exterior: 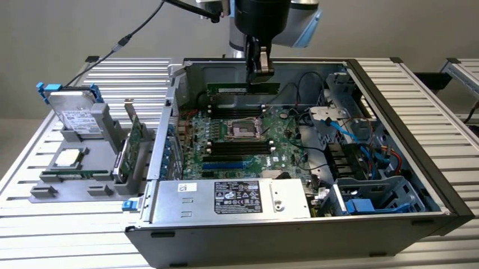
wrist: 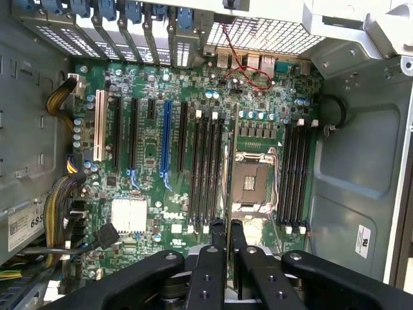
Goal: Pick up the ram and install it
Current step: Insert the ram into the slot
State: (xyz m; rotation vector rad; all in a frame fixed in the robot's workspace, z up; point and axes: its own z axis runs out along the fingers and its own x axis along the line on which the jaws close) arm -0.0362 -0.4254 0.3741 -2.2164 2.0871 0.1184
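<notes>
The gripper [exterior: 259, 73] [wrist: 226, 227] is clenched on the ram [exterior: 239, 88] [wrist: 230, 168]. Its two black fingers [wrist: 216, 237] are nearly together, pinching the thin green stick on both flat faces near the middle. In the exterior view the ram hangs level on its long edge below the jaws, and its length reaches out to both sides of them. In the wrist view it appears edge-on as a thin strip running away from the fingertips.

Right below the held stick lies the green motherboard [exterior: 279, 140] [wrist: 148, 148]. The ram is above the board and not seated in any slot. Under the jaws are a bank of long black memory slots [exterior: 224, 104] [wrist: 208, 168] and, just beside it, the square processor socket [exterior: 243, 130] [wrist: 253, 181]. A second bank of slots [exterior: 239, 148] [wrist: 292, 174] sits on the far side of the socket.

Farther from the jaws, the open computer case [exterior: 419, 168] walls the board in. A red wire [wrist: 248, 71] loops near the rear grille, and blue cables [exterior: 346, 131] run beside a drive cage. The silver power supply [exterior: 232, 199] fills the near end of the case. Well apart, outside the case on the exterior view's left, a grey tray [exterior: 45, 193] holds a hard drive [exterior: 75, 115] and an upright expansion card [exterior: 136, 143].
</notes>
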